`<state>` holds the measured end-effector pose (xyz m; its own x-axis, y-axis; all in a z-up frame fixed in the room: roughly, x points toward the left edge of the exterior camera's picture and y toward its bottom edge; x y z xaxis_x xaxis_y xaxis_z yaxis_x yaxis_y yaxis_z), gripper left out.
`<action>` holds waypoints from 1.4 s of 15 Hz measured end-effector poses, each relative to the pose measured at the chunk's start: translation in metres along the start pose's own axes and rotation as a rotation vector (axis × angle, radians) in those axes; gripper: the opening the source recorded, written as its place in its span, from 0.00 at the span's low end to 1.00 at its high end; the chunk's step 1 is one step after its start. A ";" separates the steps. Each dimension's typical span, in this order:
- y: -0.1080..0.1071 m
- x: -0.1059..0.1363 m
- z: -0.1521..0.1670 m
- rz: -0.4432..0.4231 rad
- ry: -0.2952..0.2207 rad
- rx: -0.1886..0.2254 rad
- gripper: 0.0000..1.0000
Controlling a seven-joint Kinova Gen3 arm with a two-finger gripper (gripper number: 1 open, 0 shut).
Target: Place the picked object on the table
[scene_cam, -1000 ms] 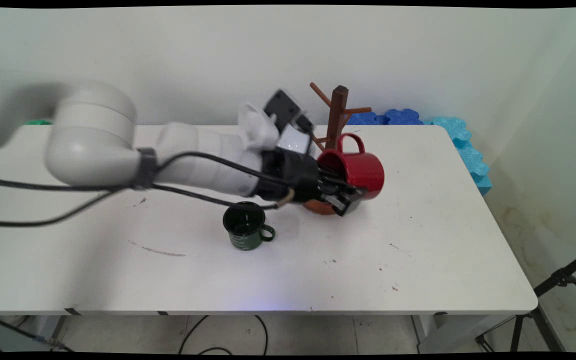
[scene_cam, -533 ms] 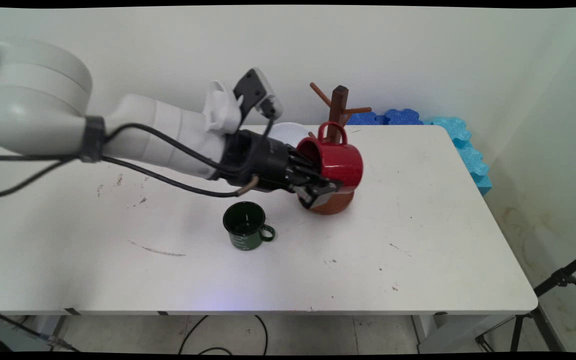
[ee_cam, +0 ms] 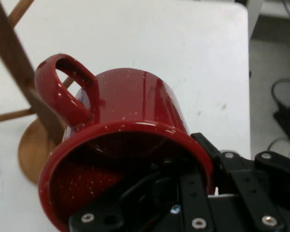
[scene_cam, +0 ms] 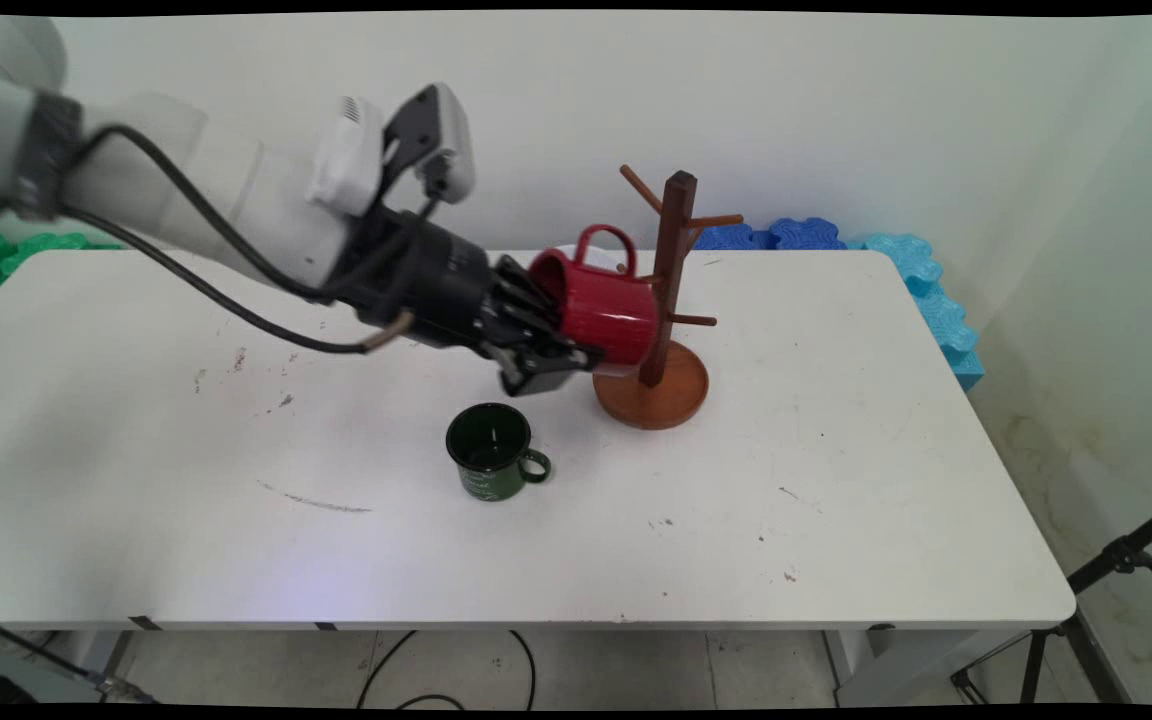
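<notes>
Main view: the red mug (scene_cam: 601,310) is held on its side above the table (scene_cam: 886,480), toward the far edge, clamped at the rim by the gripper (scene_cam: 546,355), just beside the rack (scene_cam: 671,300). A knock could topple the rack. The arm is stretched low from the left.

Hand view: one finger is seen inside the mug (ee_cam: 135,121), the other outside; a slip is possible.

White arm (scene_cam: 236,210) — black cables, black hand (scene_cam: 546,350) with silver screws.

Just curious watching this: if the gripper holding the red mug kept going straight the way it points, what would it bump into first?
Most likely the wooden mug tree: the red mug in the gripper already sits right beside its post, though depth is uncertain.
</notes>
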<state>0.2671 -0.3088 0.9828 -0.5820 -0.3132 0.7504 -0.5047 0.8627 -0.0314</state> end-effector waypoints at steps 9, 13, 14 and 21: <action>-0.049 -0.012 -0.026 0.125 -0.287 0.036 0.00; -0.071 -0.015 -0.012 0.179 -0.403 0.045 0.00; -0.077 -0.016 -0.007 0.193 -0.431 0.045 0.00; -0.112 -0.017 0.031 0.270 -0.565 0.036 0.00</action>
<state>0.3142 -0.4126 0.9533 -0.9341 -0.2561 0.2488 -0.3084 0.9299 -0.2006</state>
